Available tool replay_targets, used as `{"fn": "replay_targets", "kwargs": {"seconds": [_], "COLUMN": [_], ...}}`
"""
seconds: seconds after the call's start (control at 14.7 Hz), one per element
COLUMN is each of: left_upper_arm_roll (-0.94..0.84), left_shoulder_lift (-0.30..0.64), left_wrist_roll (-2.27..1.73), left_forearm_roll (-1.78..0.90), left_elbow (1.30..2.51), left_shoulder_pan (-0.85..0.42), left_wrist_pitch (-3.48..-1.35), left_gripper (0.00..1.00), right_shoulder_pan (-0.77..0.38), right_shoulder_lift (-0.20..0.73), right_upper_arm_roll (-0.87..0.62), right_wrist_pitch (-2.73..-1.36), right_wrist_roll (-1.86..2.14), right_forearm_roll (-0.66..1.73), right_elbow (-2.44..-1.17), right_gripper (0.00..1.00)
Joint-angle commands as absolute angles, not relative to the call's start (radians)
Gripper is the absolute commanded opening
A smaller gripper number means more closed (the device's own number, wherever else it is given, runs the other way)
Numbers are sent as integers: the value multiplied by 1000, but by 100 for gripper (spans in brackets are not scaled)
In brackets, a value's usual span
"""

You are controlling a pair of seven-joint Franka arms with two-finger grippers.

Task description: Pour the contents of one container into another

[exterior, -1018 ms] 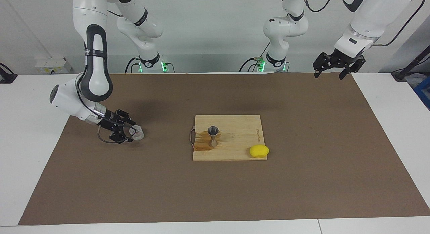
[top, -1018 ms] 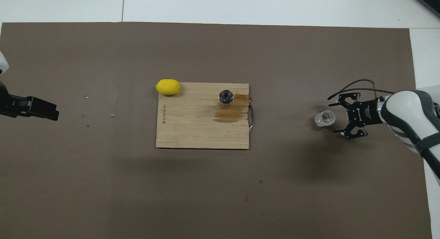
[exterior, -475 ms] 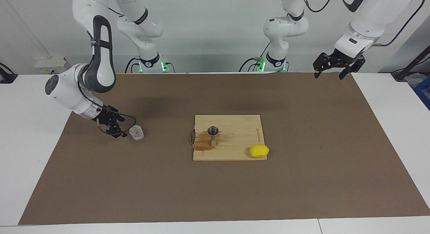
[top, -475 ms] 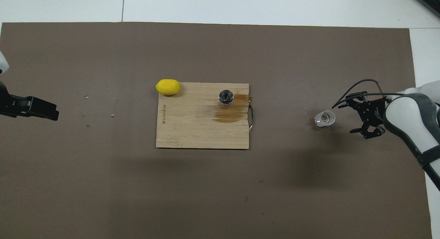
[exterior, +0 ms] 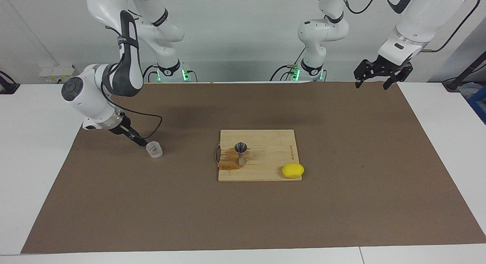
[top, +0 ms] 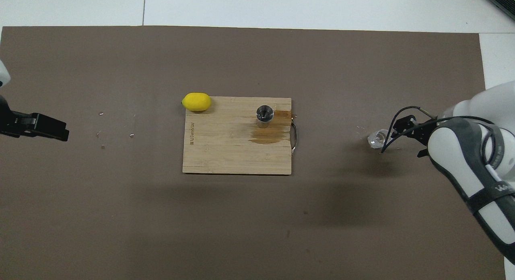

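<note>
Upright, clear cylindrical cup [exterior: 154,149], hourglass steel jigger [exterior: 240,152] on wood-grain board [exterior: 265,157], both claws open, empty.

Bright even light, soft shadows, sharp.

Jigger [exterior: 240,152] on board [exterior: 265,169], cup [exterior: 154,149] toward right arm's end

A brown mat [exterior: 341,203] covers the white surface [exterior: 34,142]. The pale striped-grain wooden board [exterior: 265,142] bears a dark amber stain [exterior: 228,163]. The jigger [exterior: 240,152] is shiny steel, the lemon [exterior: 292,170] bright yellow, the cup [exterior: 154,149] clear. Both arms are white, each claw black.
</note>
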State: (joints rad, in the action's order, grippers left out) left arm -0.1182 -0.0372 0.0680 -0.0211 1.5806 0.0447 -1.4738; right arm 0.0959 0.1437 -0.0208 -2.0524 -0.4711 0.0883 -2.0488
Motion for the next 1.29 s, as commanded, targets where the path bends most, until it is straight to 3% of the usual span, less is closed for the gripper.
{"fn": "replay_targets", "kwargs": {"seconds": [0.0,0.34,0.54,0.88,1.02,1.22], "left_upper_arm_roll": [-117,-117,-117,-117,-117,-117], "left_shoulder_lift": [-49,-49,-49,-49,-49,-49], "left_wrist_roll": [75,75,75,75,75,75], "left_forearm_roll": [-31,-31,-31,-31,-31,-31], "left_elbow": [1597,1597,1597,1597,1597,1597], "left_shoulder_pan": [49,49,49,49,49,49], "left_wrist_pitch": [-1476,-1476,-1476,-1476,-1476,-1476], "left_gripper": [100,100,100,100,100,100], "right_shoulder_pan": [42,-2,-2,-3,-21,-26], "right_shoulder_lift": [97,-26,-51,38,57,48], "right_upper_arm_roll": [-28,-28,-29,-29,-31,-29], "right_wrist_pitch": [-2037,-2007,-1890,-1619,-1582,-1571], "right_wrist_roll": [-387,-339,-310,-264,-253,-239], "right_forearm_roll": [-21,-32,-32,-25,-37,-41], "right_elbow": [-2059,-2036,-1907,-1577,-1528,-1560], "right_gripper": [99,99,99,99,99,99]}}
